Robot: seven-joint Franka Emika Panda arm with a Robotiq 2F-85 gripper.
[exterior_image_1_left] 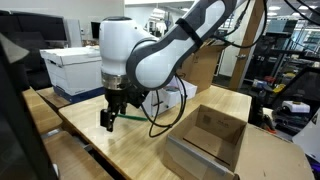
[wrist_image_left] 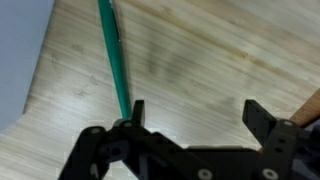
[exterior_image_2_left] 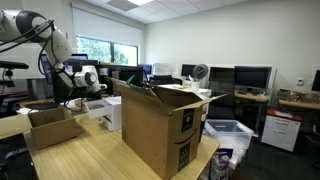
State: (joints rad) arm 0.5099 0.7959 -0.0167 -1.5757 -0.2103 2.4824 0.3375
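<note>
A green pen [wrist_image_left: 110, 55] lies flat on the light wooden table [wrist_image_left: 200, 50], running from the top of the wrist view down to my left finger [wrist_image_left: 138, 110]. My gripper [wrist_image_left: 198, 115] hovers just above the table, open, with only bare wood between its fingers. The pen sits just outside the left finger, not between the two. In an exterior view the black gripper [exterior_image_1_left: 107, 118] hangs from the white arm close over the table, with the green pen [exterior_image_1_left: 130, 118] beside it.
An open, shallow cardboard box [exterior_image_1_left: 205, 140] stands on the table near the gripper. A white bin [exterior_image_1_left: 75, 68] sits behind. Its edge runs close to the pen. A tall open cardboard box [exterior_image_2_left: 160, 125] and a small cardboard box [exterior_image_2_left: 50, 125] appear in an exterior view.
</note>
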